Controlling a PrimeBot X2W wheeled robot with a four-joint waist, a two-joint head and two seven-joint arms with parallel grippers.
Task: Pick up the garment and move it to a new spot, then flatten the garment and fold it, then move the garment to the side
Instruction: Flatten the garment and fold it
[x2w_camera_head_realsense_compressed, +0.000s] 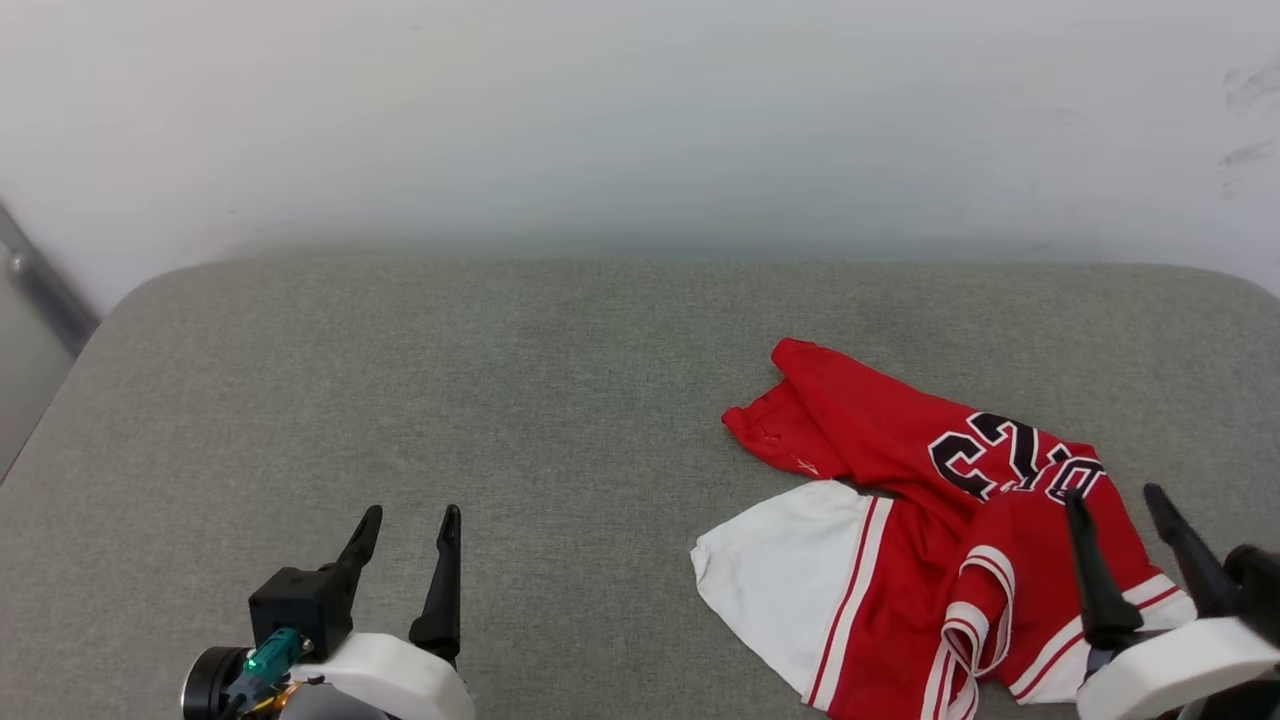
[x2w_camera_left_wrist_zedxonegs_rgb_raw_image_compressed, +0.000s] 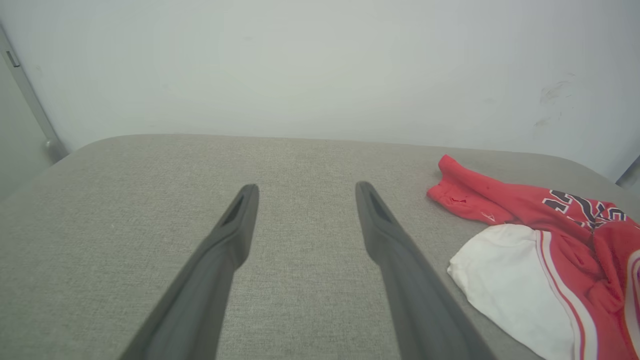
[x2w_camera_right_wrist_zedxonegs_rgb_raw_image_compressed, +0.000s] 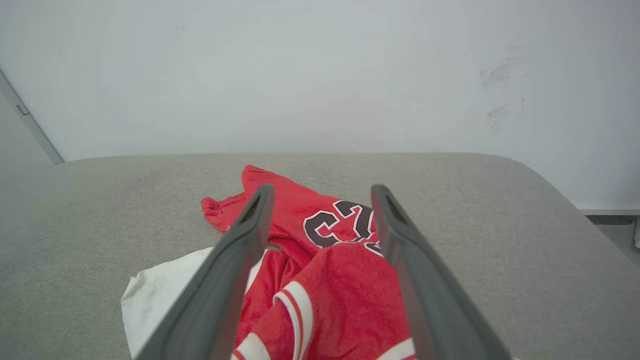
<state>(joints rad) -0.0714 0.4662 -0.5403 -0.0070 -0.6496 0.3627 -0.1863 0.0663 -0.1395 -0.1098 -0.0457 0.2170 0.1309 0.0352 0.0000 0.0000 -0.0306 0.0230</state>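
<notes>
Garment (x2w_camera_head_realsense_compressed: 880, 440) crumpled on grey cushion (x2w_camera_head_realsense_compressed: 500, 380), right jaws spread empty over it, left jaws spread, well apart

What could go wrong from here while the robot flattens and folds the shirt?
1. The shirt lies bunched, with layers overlapping; the open right gripper above it could pinch several layers, so it would not spread flat.
2. The open left gripper hovers over bare table, well apart from the shirt, so a one-handed pull may twist it further.
</notes>
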